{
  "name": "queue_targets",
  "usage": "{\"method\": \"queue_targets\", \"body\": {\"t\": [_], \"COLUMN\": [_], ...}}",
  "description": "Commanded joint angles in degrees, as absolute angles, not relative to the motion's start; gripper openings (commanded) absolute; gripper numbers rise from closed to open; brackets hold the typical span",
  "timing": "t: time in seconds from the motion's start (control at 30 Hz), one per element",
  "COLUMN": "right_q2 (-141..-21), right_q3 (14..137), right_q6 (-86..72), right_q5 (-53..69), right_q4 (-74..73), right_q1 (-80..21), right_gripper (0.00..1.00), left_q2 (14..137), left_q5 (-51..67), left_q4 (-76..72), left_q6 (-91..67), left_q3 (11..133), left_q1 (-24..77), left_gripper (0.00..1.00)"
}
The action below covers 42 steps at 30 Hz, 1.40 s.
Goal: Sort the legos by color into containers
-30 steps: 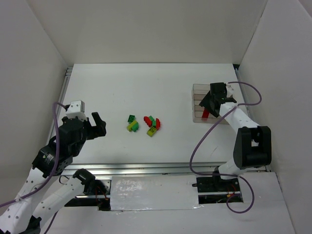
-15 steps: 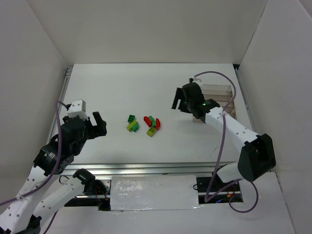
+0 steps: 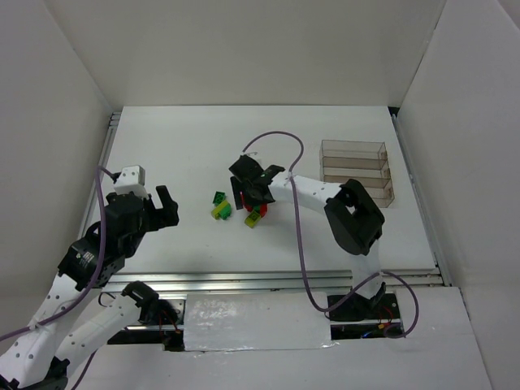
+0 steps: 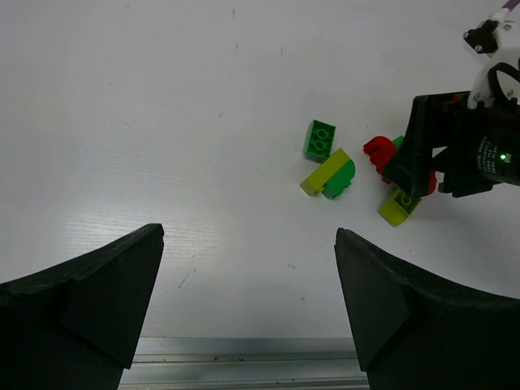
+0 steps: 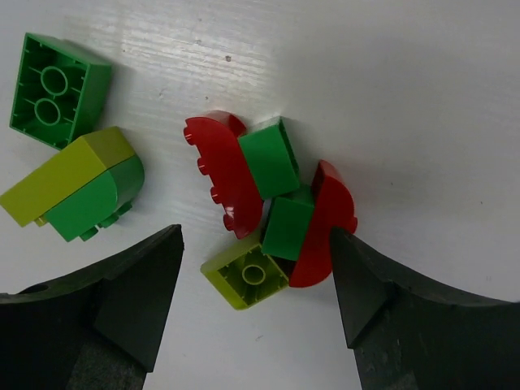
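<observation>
Legos (image 5: pixel 268 203): mid-bench (image 3: pixel 179 146), a little toward the near edge.
Pick: best to close on one outer red brick alone, I judge — its neighbours touch it.
Look: glossy red, dark green, yellow-green; some rounded.
Right pincer (image 5: pixel 256 252): spread, empty, above the cluster.
Left pincer (image 4: pixel 248 268): spread, empty, toward the left edge.
Containers (image 3: pixel 353 144): near the far-right corner.

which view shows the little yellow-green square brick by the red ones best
Right wrist: the yellow-green square brick sits close, sharp and unblocked, against a red brick. Left wrist shows it small and distant; top external shows only a speck.
</observation>
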<state>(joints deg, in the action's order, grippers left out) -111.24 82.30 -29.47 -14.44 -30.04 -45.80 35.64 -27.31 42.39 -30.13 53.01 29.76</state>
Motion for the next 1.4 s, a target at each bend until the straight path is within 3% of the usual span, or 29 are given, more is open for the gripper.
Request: {"method": "queue_targets", "body": {"t": [0.0,0.33,0.5,0.9,1.0,1.1,1.23,1.37], "right_q2": [-113.5,-119.3,-119.3,-120.9,-120.1,-119.3,-116.3,-106.6], "right_q3": [88.7,93.7,91.4,90.2,89.2,88.7,86.6,81.8], "right_q6": [-22.5,-13.9,-12.5,-10.7,-11.2,-11.3,-10.7,-11.2], "right_q5": [-17.7,-14.8,-9.5,-4.4,-5.9,-7.0,-6.7,-3.4], "right_q4": [-31.7,-31.1,-28.4,-26.8,-25.7,-24.5,-21.9,-16.9], "right_q1": [-46.4,-44.0,-43.6,-43.5,-43.5,-43.5,-43.6,-43.7], "right_gripper": [0.80,0.80,0.71,0.66,0.52,0.31,0.16,0.17], "left_q2": [35.8,36.0,36.4,36.7,36.7,36.9,37.3,39.5], "left_q5": [-27.7,-27.3,-27.0,-27.2,-27.2,-27.2,-26.8,-26.5], "left_q4": [40.6,40.4,40.2,40.3,40.3,40.5,40.3,41.7], "left_q6": [-29.6,-29.4,-29.3,-29.4,-29.3,-29.4,-29.1,-30.9], "left_q3": [52.9,52.9,52.8,52.9,52.9,52.9,53.2,55.2], "left_q1": [29.5,29.5,29.5,29.5,29.5,29.5,29.5,29.4], "left_gripper": [1.00,0.99,0.99,0.99,0.99,0.99,0.99,1.00]}}
